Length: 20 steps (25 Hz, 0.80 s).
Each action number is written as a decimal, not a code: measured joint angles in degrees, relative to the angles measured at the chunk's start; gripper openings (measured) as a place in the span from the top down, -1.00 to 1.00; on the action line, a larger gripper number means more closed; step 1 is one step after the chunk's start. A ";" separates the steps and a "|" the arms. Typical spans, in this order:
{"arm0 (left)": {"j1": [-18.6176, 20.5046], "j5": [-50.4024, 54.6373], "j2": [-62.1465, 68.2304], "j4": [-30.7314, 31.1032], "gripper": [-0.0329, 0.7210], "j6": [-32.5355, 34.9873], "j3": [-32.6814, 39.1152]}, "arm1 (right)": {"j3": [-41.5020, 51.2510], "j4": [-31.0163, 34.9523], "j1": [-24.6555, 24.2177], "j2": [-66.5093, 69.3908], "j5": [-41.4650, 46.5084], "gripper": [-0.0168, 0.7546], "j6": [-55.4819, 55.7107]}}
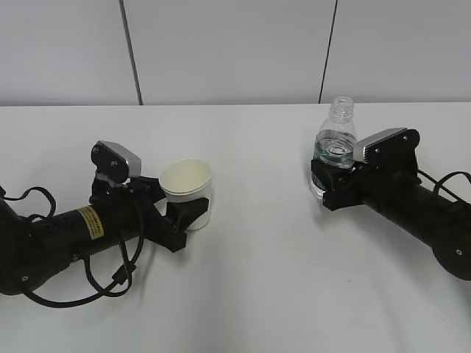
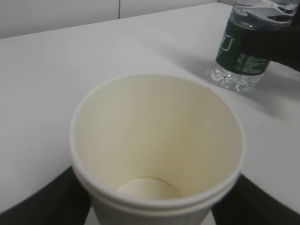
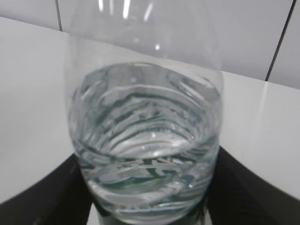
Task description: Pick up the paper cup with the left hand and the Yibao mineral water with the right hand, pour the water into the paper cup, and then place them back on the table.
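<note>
Two black arms lie low over the table (image 1: 243,294), reaching in from opposite sides. The left arm (image 1: 66,235), yellow-stickered and trailing loose cables, has its claw (image 1: 184,209) clamped around the cup (image 1: 187,193). Well to the cup's right, the right arm (image 1: 419,209) has its claw (image 1: 327,187) closed on the upright bottle (image 1: 335,147).

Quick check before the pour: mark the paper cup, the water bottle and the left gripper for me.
paper cup (image 1: 187,181), exterior view, inner wall below the rim.
water bottle (image 1: 336,143), exterior view, clear shoulder.
left gripper (image 1: 184,215), exterior view, between the fingertips at the cup.
</note>
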 joint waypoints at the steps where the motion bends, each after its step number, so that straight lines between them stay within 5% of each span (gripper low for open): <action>1: 0.00 -0.04 0.00 0.67 -0.28 -0.55 -0.11 | 0.00 0.00 0.00 0.00 0.00 -0.29 -0.27; 20: -4.01 0.45 0.00 5.32 -0.28 -4.85 -4.47 | 0.00 -4.84 0.00 -6.76 6.59 -0.29 -5.81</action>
